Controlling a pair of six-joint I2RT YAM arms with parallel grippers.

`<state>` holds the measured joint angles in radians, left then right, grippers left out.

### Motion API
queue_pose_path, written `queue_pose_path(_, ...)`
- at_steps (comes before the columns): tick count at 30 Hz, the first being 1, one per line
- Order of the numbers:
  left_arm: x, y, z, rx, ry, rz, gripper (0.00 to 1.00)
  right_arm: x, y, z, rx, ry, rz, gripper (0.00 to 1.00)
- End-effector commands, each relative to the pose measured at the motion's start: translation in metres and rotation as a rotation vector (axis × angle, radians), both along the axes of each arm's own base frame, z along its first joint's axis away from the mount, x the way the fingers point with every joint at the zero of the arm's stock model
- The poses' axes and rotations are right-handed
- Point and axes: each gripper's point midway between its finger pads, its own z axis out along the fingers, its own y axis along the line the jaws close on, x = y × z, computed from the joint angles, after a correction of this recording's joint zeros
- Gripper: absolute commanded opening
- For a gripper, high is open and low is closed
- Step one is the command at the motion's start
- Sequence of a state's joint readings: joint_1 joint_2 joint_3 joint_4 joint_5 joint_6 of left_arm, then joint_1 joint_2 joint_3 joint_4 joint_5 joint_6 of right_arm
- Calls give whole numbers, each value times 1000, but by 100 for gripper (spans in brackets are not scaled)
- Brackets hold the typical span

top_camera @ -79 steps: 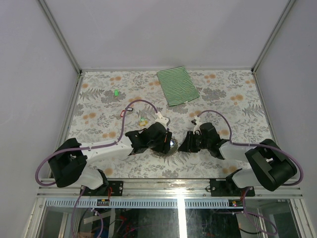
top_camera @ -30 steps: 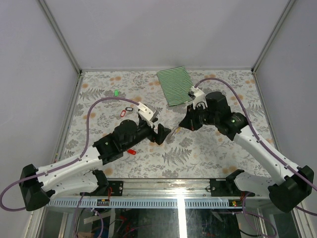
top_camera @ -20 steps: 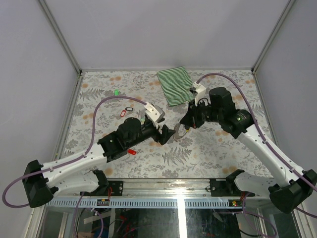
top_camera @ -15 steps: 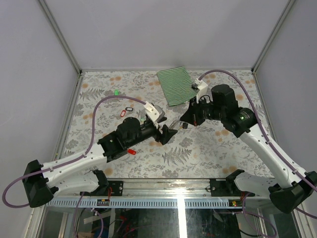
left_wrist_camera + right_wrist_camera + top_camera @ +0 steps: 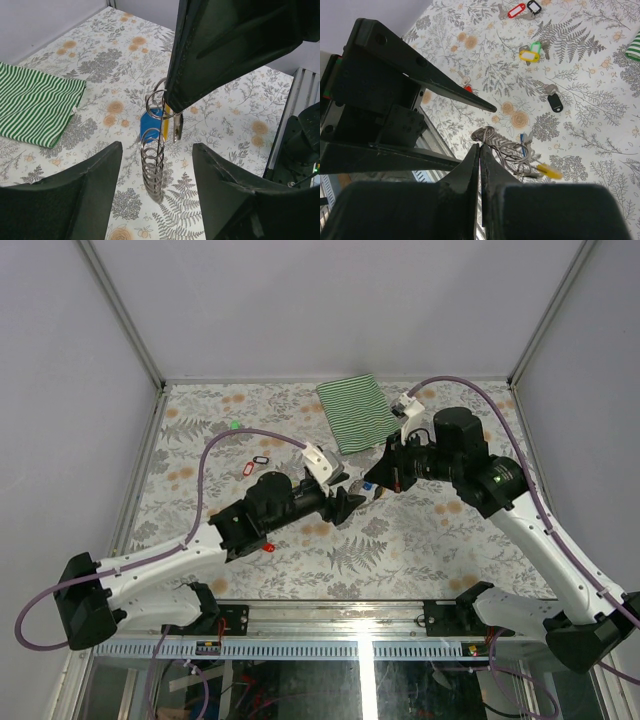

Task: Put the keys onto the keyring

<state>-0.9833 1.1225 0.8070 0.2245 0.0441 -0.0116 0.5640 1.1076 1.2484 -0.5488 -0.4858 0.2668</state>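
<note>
My right gripper is shut on the keyring, a silvery wire loop drawn out like a coil, and holds it above the table. A blue-tagged key and a yellow-tagged key hang on it. In the left wrist view the coil dangles with the blue tag between my left gripper's open fingers, touching neither. My left gripper faces the right one closely. Loose keys lie on the table: red tag, black tag, yellow and green tags.
A green-striped folded cloth lies at the back of the flowered table. A green tag and a red and black pair lie behind the left arm, and a red tag just in front of it.
Both arms have risen almost straight up over the table. The right gripper lifted the keyring with its keys. The left gripper moved right and up to face it.
</note>
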Motion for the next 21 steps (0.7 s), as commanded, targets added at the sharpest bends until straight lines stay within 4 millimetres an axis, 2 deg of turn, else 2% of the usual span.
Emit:
queue_pose_path(1,1,-9,42,-94,-109,-27,57,-10,4,43,89,-81,33,0)
queue_pose_path(6,-2,-13,46,-105,-122,-55,51,-11,5,45,102,-76,38,0)
queue_pose_path(10,-3,-15,43,-90,-134,-73,40,-13,5,49,109,-78,41,0)
queue_pose_path(15,-4,-16,45,-91,-142,-78,34,-15,6,50,120,-75,46,0)
queue_pose_path(21,-1,-15,48,-97,-158,-63,12,-17,6,52,129,-73,53,0)
